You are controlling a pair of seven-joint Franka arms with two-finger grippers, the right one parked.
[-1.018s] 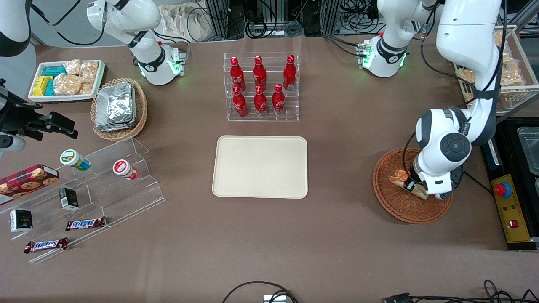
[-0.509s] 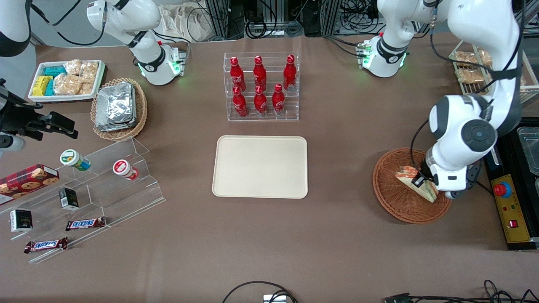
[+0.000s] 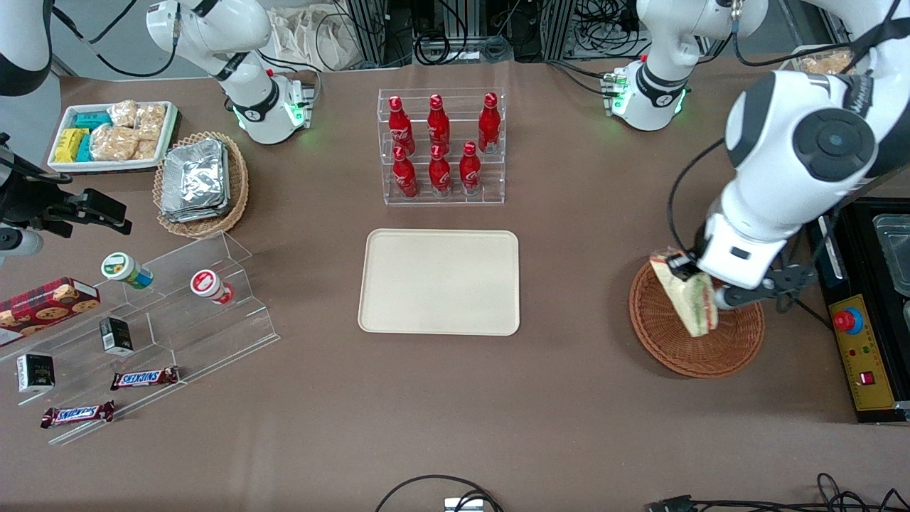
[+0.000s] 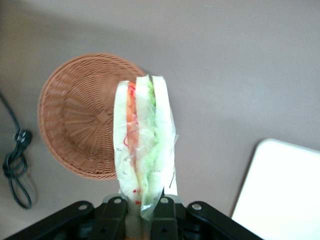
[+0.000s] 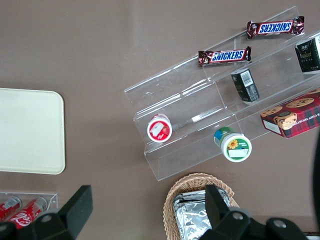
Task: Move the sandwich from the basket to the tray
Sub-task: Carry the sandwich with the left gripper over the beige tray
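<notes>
**Sandwich lifted, clear of basket**

I see the gripper (image 4: pixel 141 212) clamped on the sandwich (image 4: pixel 142 150), which stands out past the fingertips, filling edge toward the wrist camera. The basket (image 3: pixel 668 348) lies below the fingers. The tray (image 3: pixel 439 281) sits well apart, toward the parked arm.

Brown-clothed table (image 3: pixel 583 398), cable-strewn edge

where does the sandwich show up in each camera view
Front view: sandwich held in the gripper, lifted above the basket.
Left wrist view: sandwich upright between the fingers, basket below it.
Right wrist view: not in it.
Shared landmark: the tray.
</notes>
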